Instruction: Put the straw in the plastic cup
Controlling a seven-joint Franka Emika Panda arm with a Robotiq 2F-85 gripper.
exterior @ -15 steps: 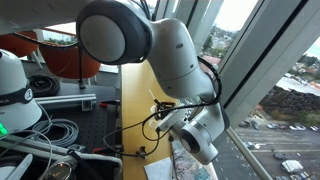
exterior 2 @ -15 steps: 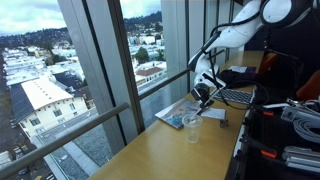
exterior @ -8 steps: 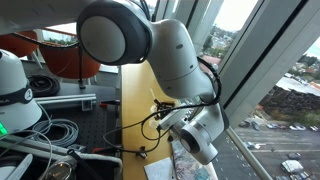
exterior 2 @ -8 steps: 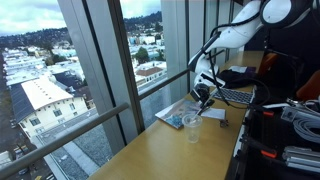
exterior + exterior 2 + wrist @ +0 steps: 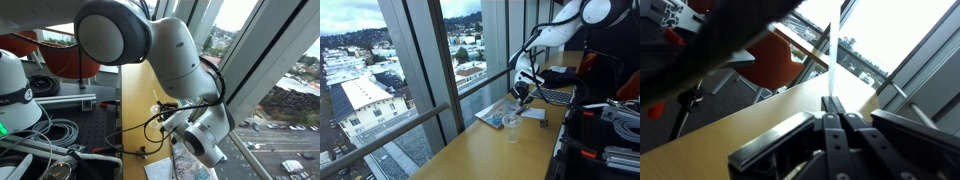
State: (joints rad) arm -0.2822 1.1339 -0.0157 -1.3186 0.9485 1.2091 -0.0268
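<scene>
My gripper (image 5: 834, 101) fills the bottom of the wrist view with its jaws pressed together on a thin pale straw (image 5: 827, 58) that sticks straight out beyond the fingertips. In an exterior view the gripper (image 5: 523, 95) hangs just above and slightly behind the small clear plastic cup (image 5: 512, 122), which stands upright on the wooden counter (image 5: 490, 150) by the window. The straw is too thin to make out there. The cup is out of sight in the wrist view. In an exterior view the fingers show beyond the arm's big wrist (image 5: 200, 135).
A flat magazine (image 5: 495, 112) lies on the counter beside the cup. A laptop (image 5: 555, 96) sits behind the gripper. Window mullions (image 5: 420, 70) run close along the counter's edge. Cables and gear (image 5: 45, 135) crowd the side table, and an orange chair (image 5: 775, 60) stands beyond.
The wrist has shifted a little over the last second. The jaws stay shut on the straw and the cup has not moved.
</scene>
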